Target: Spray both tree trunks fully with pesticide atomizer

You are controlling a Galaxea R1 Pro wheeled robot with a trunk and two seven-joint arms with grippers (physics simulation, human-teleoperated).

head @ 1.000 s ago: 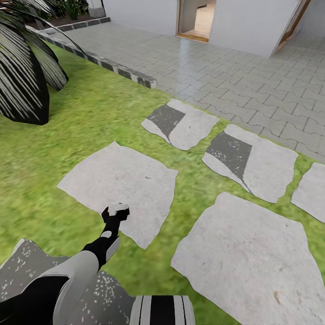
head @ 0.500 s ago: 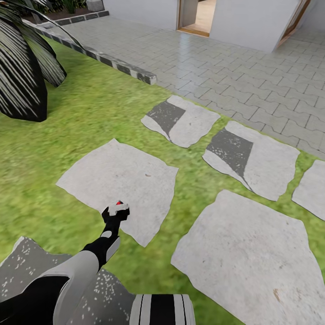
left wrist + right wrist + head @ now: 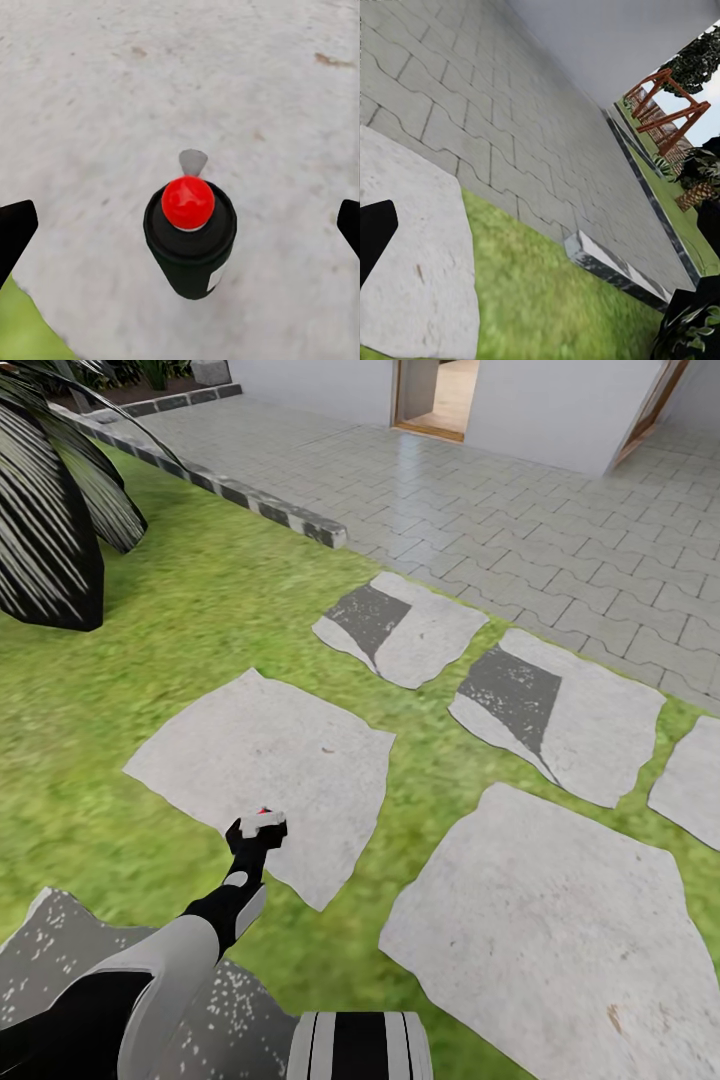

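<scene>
The pesticide atomizer (image 3: 190, 238) stands upright on a stepping stone (image 3: 265, 760), centred between the left gripper (image 3: 180, 225) fingers, which are spread apart. Best to descend straight and close on the dark body, below the red button (image 3: 187, 202).

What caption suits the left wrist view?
Open left gripper poised above the red-capped pesticide atomizer standing on a stepping stone.

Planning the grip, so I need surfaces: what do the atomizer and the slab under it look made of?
The atomizer body looks like smooth black plastic or coated metal with a slight sheen; its red cap looks like glossy plastic. The slab looks like rough matte stone, pale grey and speckled. The left hand hovers above it, fingers spread.
</scene>
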